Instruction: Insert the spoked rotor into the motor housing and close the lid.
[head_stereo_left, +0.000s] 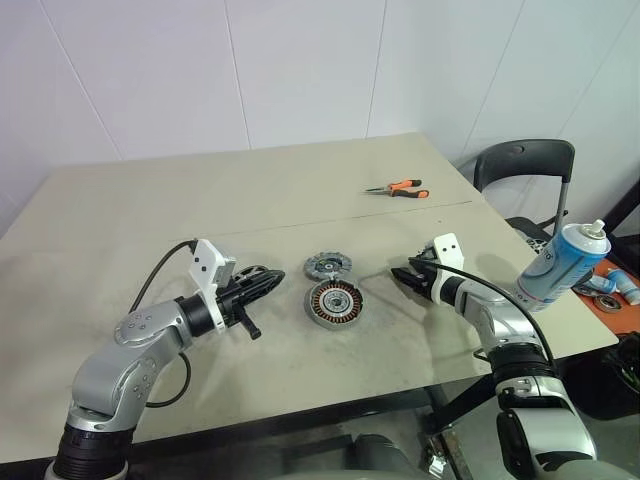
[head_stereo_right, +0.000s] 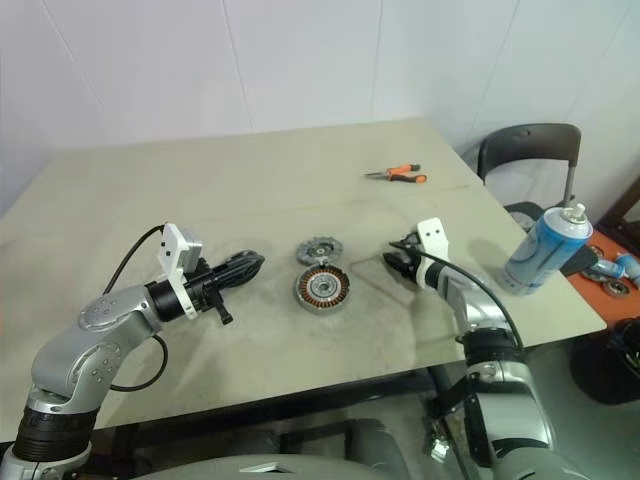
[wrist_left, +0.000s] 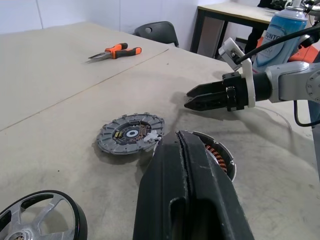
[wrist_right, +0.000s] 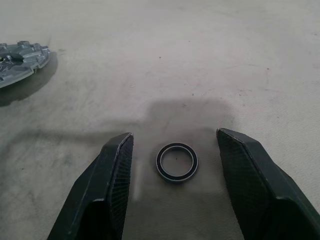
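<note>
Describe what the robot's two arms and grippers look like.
Both arms are silver-grey metal with black joint sections and loose black cables. Each wrist carries a white camera bracket. The left gripper and the right gripper have tapered black jaws, with a cross-hatched inner texture.

Left gripper (wrist_left: 187, 200) fingers block most of the motor housing (wrist_left: 220, 157) in the left wrist view; just a sliver of copper windings shows. Spoked rotor (wrist_left: 42, 220) cut off by the frame edge there, lid (wrist_right: 20, 62) cropped in the right wrist view. Small parts (head_stereo_left: 610, 290) beyond the spray can (head_stereo_left: 560, 262) too small to identify.
</note>
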